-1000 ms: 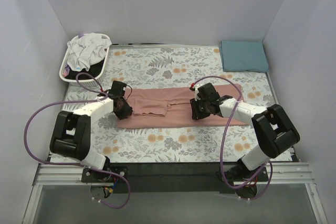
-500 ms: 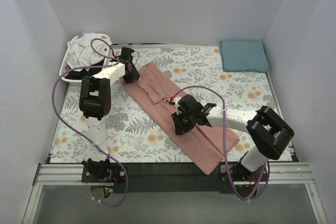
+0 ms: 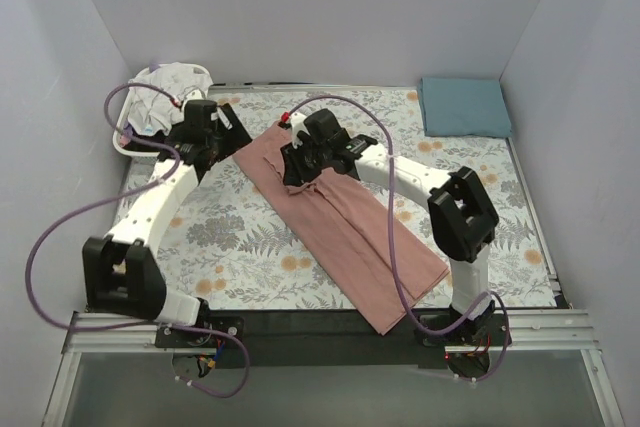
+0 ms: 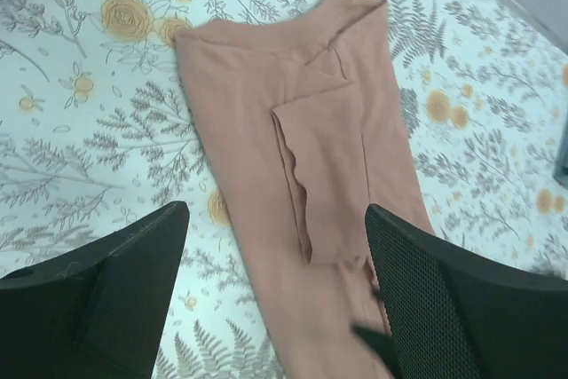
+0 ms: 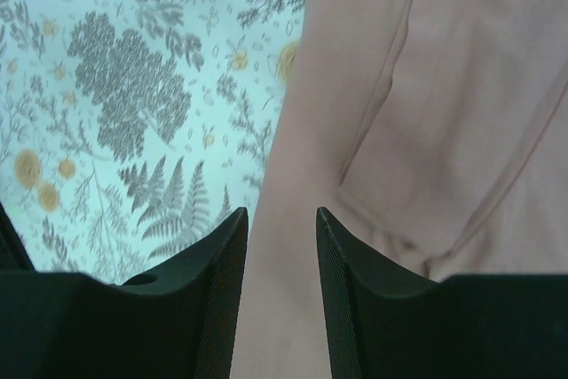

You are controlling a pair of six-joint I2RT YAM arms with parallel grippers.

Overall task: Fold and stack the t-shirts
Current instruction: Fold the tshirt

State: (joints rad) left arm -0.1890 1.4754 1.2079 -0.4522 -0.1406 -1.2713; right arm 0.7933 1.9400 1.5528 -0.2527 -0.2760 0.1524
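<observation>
Seen from above, the pink t-shirt lies as a long folded strip, running diagonally across the floral cloth from far left to the near right edge. Only this view fully takes in the folded teal t-shirt in the far right corner and the basket of white clothes. The wrist views add a sleeve turned inward with a wavy edge. The left gripper gapes wide and empty by the strip's far end. The right gripper shows a narrow gap, nothing in it, over the shirt's edge.
</observation>
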